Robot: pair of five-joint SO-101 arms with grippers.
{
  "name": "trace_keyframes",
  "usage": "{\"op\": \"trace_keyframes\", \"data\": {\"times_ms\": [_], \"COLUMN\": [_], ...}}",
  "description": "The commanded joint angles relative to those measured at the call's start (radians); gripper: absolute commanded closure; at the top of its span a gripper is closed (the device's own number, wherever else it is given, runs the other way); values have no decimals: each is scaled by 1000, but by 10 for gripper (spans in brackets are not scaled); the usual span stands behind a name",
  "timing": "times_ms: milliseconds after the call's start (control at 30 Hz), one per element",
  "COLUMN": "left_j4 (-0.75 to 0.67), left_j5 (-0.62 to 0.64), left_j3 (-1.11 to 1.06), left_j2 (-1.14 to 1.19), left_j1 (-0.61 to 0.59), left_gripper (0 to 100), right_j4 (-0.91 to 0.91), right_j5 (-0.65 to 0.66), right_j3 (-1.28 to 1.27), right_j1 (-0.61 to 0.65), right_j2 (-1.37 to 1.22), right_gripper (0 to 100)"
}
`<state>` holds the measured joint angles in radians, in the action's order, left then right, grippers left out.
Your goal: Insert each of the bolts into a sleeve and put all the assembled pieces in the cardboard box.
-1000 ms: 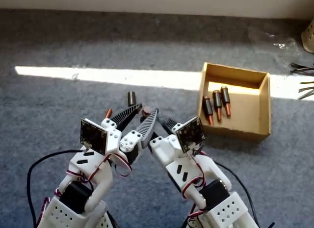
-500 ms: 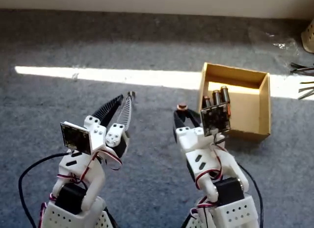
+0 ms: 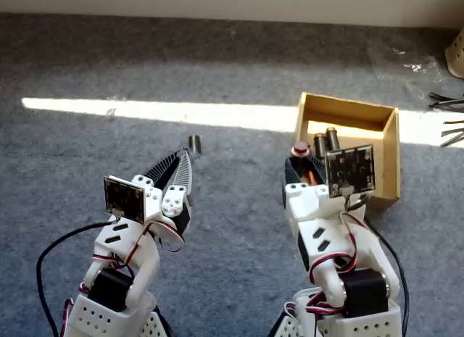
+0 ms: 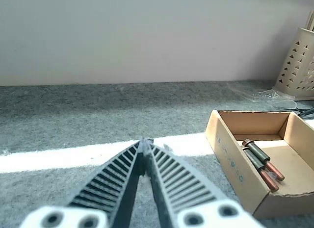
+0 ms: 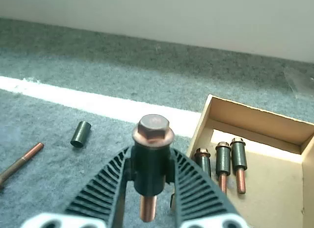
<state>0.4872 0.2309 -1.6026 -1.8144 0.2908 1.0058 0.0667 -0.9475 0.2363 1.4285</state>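
Observation:
My right gripper [image 5: 151, 157] is shut on a copper bolt sheathed in a dark sleeve [image 5: 153, 159], head up. In the high view this gripper [image 3: 299, 161] holds the piece [image 3: 299, 149] at the left wall of the cardboard box [image 3: 387, 153]. Three assembled pieces [image 5: 223, 160] lie side by side in the box [image 5: 255, 121]. A loose dark sleeve [image 3: 194, 143] lies on the carpet just beyond my left gripper [image 3: 186, 157], which is shut and holds nothing [image 4: 145, 142]. A bare copper bolt [image 5: 20, 162] lies near the loose sleeve [image 5: 81, 134].
Grey carpet with a sunlit strip [image 3: 145, 111] covers the floor up to a pale wall. A perforated beige holder [image 4: 298, 66] stands beyond the box, with dark tools [image 3: 446, 101] and clear plastic [image 3: 406, 61] at the far right.
My right arm has swung right with the sleeved bolt, from the middle to the box's left wall. My left arm has drawn back to the left and its fingers have closed.

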Motion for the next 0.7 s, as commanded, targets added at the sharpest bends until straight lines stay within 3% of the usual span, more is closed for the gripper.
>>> {"op": "trace_keyframes", "data": {"times_ms": [0, 133, 267, 500, 667], "left_j4": [-2, -2, -2, -3, -3], "left_j5": [2, -2, -92, -109, -109], "left_j3": [8, 8, 7, -7, -7], "left_j2": [-10, -10, -10, -12, -12], "left_j1": [-10, -10, -10, -10, -10], "left_gripper": [983, 983, 984, 983, 983], "right_j4": [64, 125, 125, 111, 25], "right_j5": [12, 12, 17, 169, 180], "right_j3": [214, 409, 538, 671, 783], "right_j1": [-33, -122, -197, -259, -343], "right_j2": [-170, -441, -697, -1106, -1342], "right_gripper": [991, 991, 991, 991, 991]}}
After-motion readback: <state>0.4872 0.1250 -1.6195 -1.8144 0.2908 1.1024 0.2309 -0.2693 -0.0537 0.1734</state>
